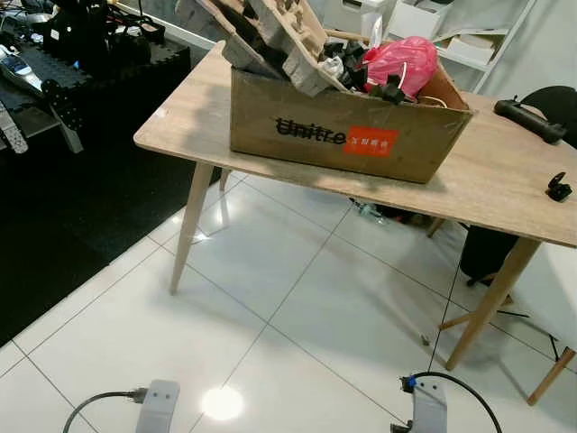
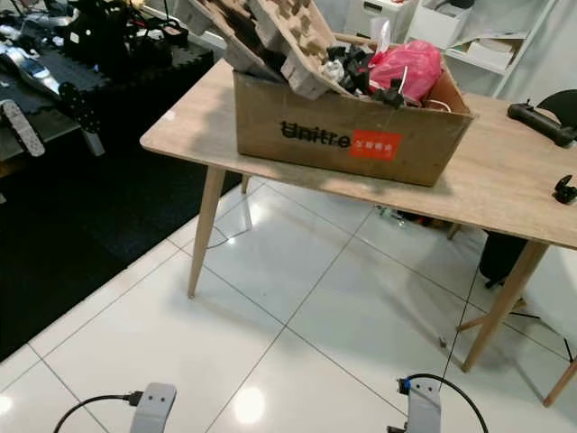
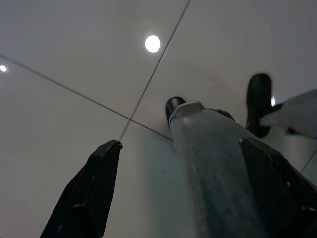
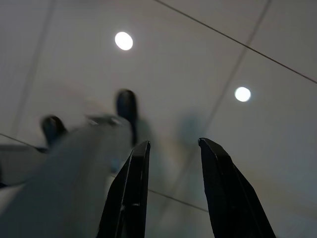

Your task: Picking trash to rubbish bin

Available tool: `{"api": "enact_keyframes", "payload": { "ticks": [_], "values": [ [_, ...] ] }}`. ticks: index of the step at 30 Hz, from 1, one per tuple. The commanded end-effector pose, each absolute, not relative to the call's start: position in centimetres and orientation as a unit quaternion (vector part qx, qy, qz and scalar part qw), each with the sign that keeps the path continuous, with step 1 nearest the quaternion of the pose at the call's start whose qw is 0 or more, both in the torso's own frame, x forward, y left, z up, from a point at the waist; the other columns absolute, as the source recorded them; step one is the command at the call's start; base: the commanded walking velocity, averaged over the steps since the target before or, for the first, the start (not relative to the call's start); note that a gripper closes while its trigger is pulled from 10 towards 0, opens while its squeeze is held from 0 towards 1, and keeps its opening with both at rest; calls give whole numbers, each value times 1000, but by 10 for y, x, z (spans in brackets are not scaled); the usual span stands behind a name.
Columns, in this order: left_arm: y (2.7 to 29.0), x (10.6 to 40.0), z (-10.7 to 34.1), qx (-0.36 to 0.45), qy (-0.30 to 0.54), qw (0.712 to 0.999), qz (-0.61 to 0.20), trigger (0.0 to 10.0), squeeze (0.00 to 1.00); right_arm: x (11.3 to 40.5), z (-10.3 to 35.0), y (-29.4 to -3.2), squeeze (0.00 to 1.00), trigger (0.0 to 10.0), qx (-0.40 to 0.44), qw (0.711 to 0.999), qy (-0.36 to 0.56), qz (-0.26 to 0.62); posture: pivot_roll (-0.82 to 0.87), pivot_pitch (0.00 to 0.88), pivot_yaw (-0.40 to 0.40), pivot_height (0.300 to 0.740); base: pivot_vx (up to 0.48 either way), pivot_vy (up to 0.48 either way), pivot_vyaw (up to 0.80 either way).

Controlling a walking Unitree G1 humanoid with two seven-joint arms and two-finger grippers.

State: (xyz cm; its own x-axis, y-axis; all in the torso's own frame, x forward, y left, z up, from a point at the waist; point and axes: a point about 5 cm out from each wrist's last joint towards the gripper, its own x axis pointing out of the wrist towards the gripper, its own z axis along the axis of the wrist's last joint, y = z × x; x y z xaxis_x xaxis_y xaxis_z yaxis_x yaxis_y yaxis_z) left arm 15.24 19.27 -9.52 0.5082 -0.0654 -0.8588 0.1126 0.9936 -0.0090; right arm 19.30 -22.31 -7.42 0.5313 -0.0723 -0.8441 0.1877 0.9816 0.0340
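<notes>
A brown cardboard box (image 1: pixel 347 126) printed "Unitree" stands on a light wooden table (image 1: pixel 505 194) ahead of me. It is piled with moulded pulp trays (image 1: pixel 270 36), a pink plastic bag (image 1: pixel 401 61) and black odds and ends. Both silver arms hang low over the white tiled floor, the left arm (image 1: pixel 159 408) and the right arm (image 1: pixel 429 406) at the bottom edge of the eye views. My left gripper (image 3: pixel 181 143) is open, its fingers wide apart above the tiles and my own leg. My right gripper (image 4: pixel 174 143) is also open and holds nothing.
A black mat with dark equipment (image 1: pixel 81 45) lies to the left. On the table's right end sit a black handle-shaped tool (image 1: pixel 532 120) and a small black clip (image 1: pixel 559 187). A dark chair (image 1: pixel 557 101) and cables (image 1: pixel 451 298) are beyond and under the table.
</notes>
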Motion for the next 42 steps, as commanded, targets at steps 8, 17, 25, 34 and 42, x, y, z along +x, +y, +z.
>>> {"api": "enact_keyframes", "payload": {
  "ticks": [8,17,25,34,42],
  "values": [
    [176,136,-104,18,523,848,-79,10000,0,175,-83,-225,0,10000,32,856,511,-74,115,91,-105,740,0,0,-800],
    [172,131,-106,4,524,850,-63,10000,0,177,-83,-223,0,10000,-15,855,517,-49,133,88,-111,740,0,0,-800],
    [172,124,-108,2,529,846,-61,10000,0,179,-83,-217,0,10000,-51,852,520,-19,137,111,-130,740,0,0,-800],
    [168,120,-109,6,532,844,-69,10000,0,173,-87,-212,0,10000,-53,847,528,-11,135,119,-132,740,0,0,-800],
    [168,128,-107,6,523,849,-70,10000,0,172,-87,-211,0,10000,-56,846,530,-1,144,112,-133,740,0,0,-800]
  ]
}}
